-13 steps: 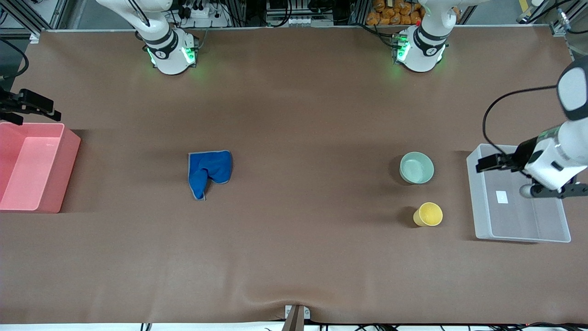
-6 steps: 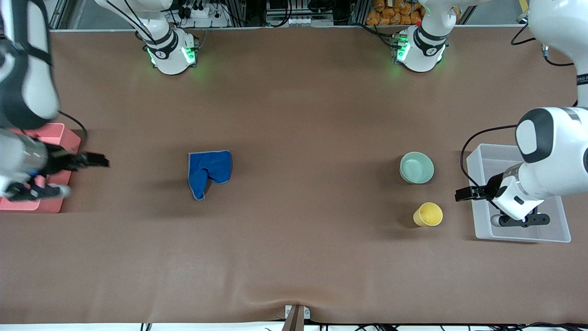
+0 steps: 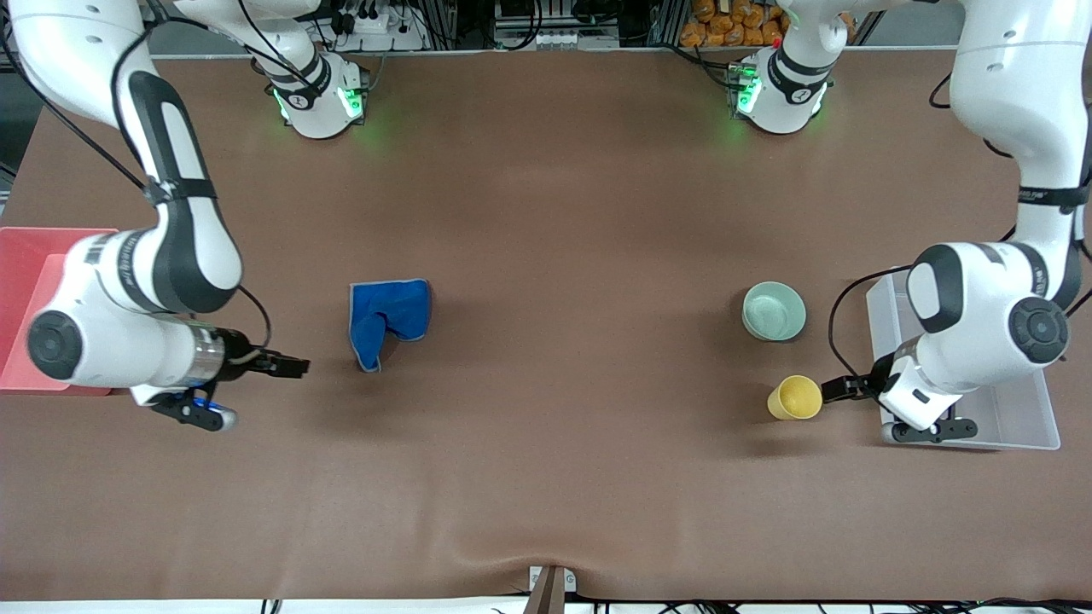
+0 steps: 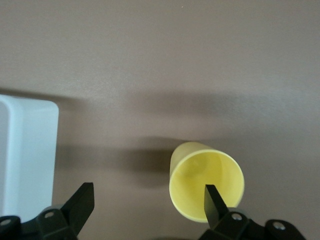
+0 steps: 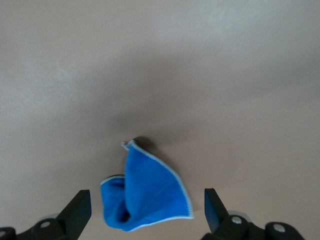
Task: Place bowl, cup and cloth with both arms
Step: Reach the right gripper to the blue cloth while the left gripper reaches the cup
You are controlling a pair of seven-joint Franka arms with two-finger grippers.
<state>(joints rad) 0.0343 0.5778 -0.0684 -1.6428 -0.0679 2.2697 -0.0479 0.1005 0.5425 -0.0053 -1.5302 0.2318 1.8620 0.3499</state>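
**A:** On the brown table (image 3: 546,477), what is seen around the task items?

**B:** Pink bin (image 3: 26,281) at the right arm's end, clear bin (image 3: 1015,435) at the left arm's end, partly covered by the arms. No writing can be read.

**A:** Cloth, bowl, cup?

**B:** Cloth (image 3: 388,320) is crumpled near the middle. Bowl (image 3: 774,311) is placed toward the left arm's end; cup (image 3: 795,398) is nearer the front camera, close beside it.

**A:** Grippers?

**B:** Left gripper (image 4: 150,202) is spread wide and unloaded, just beside the cup (image 4: 206,187), between it and the clear bin (image 4: 25,160). Right gripper (image 5: 147,207) is spread too, nothing held, near the cloth (image 5: 147,195). Bare table is seen between them.
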